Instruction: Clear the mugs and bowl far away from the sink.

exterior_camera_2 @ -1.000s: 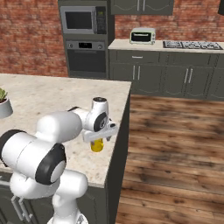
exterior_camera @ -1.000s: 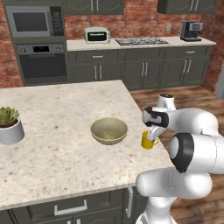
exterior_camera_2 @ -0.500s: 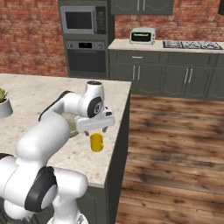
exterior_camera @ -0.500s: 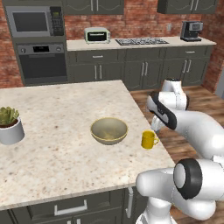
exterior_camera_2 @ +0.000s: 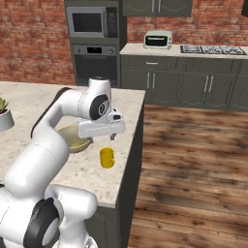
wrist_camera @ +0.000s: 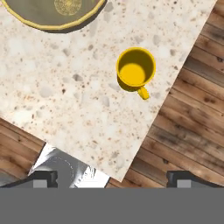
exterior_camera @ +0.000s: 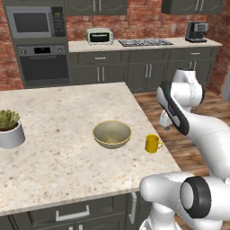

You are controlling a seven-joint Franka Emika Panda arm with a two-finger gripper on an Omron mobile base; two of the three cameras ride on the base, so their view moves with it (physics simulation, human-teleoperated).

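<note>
The yellow mug [exterior_camera: 153, 143] stood upright on the desk [exterior_camera: 58, 117], close to the corner where the long side edge met the near edge, with its handle turned toward that side edge. The olive-yellow bowl [exterior_camera: 112, 134] sat just beside it, farther in from the edge, apart from the mug and also upright. A white pot with a green plant [exterior_camera: 10, 129] stood well apart at the far left of the desk.

The gripper [exterior_camera_2: 112, 137] hung above the mug with its jaws spread wide and nothing between them; in the hand view the mug [wrist_camera: 135, 70] lay ahead of the tips, the bowl [wrist_camera: 55, 12] beyond it.

The mug looked like a small, rigid, glazed piece: probably light, hard and somewhat slippery, and liable to chip or break if dropped onto the wooden floor [exterior_camera_2: 193, 160]. The rim wall opposite the handle, or the body across its width, seemed the sounder place to grip. The bowl was likely heavier and too wide to span, so its rim would suit a pinch.

Room was tight toward the floor side, as a nudge could tip the mug off. Open desk stretched inward and to the left.
</note>
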